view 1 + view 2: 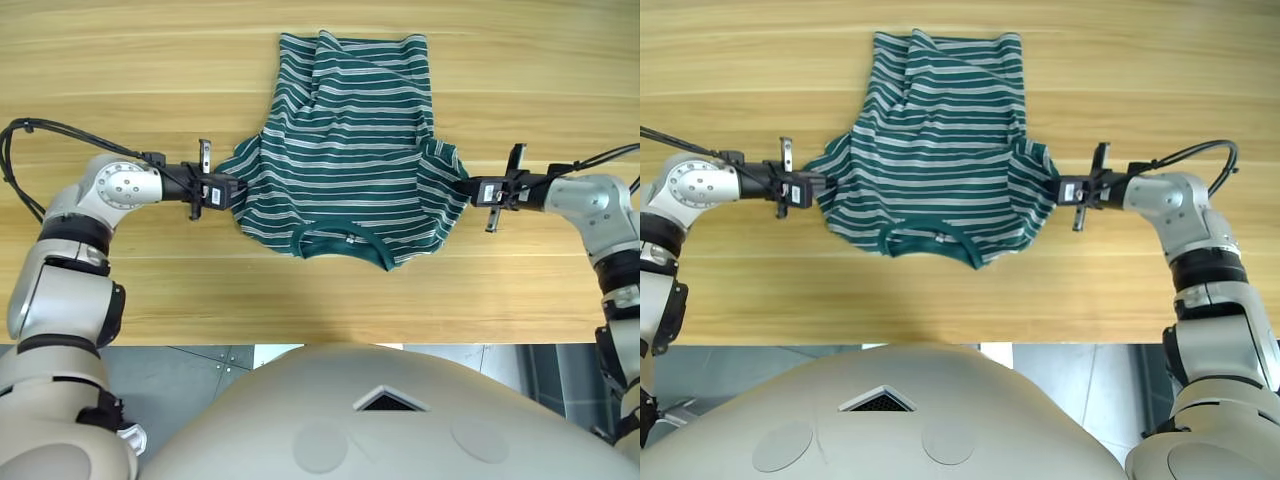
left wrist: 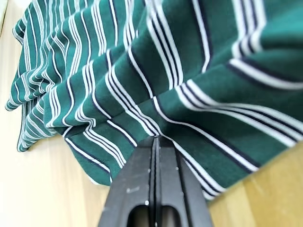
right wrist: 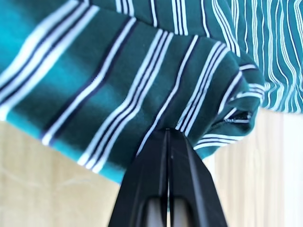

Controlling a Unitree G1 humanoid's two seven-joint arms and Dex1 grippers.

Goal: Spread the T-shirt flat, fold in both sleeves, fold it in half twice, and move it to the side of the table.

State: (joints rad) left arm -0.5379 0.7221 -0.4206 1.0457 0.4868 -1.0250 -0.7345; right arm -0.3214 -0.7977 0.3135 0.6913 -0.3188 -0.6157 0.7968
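A green T-shirt (image 1: 345, 150) with white and navy stripes lies crumpled on the wooden table, its collar (image 1: 345, 245) toward the near edge and its hem at the far side. My left gripper (image 1: 236, 192) is shut on the T-shirt's left sleeve edge (image 2: 156, 132). My right gripper (image 1: 462, 189) is shut on the right sleeve edge (image 3: 189, 127). Both arms stretch out sideways, level with the shoulders of the shirt. The fabric is bunched and creased between them.
The wooden table (image 1: 120, 90) has bare surface left and right of the shirt and a strip in front of it. Its near edge (image 1: 200, 343) runs just ahead of the robot. Cables trail from both wrists.
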